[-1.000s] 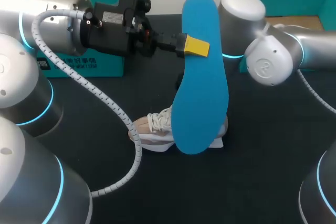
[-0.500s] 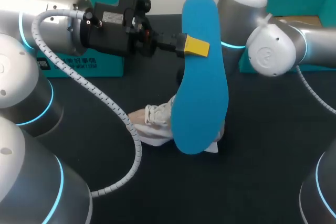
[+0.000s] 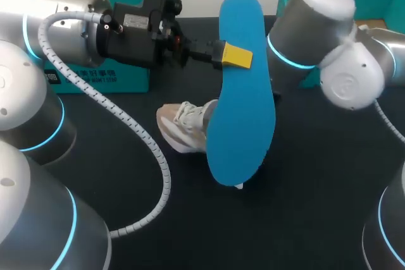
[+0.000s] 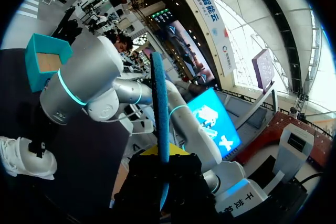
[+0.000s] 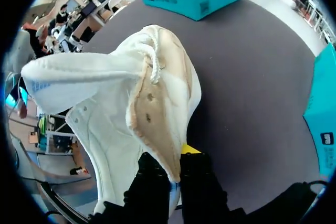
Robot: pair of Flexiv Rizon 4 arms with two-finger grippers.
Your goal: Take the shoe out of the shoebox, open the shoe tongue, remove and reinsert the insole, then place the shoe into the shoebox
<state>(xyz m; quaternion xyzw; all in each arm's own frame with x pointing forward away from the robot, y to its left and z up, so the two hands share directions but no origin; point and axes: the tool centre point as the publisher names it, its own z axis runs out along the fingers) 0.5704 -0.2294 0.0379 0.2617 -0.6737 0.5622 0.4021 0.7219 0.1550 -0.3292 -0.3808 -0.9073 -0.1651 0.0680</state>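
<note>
Firmly, the left hand (image 3: 236,57) pinches the blue insole (image 3: 240,118) between its yellow tips, holding it flat above the table (image 3: 316,219). The right hand (image 5: 176,162) is closed on the side rim of the white shoe (image 5: 131,103), its tongue folded back, near the teal shoebox (image 3: 373,1). To reinsert well, the insole's toe end should probably go in first, angled under the tongue, while the right hand steadies the shoe
</note>
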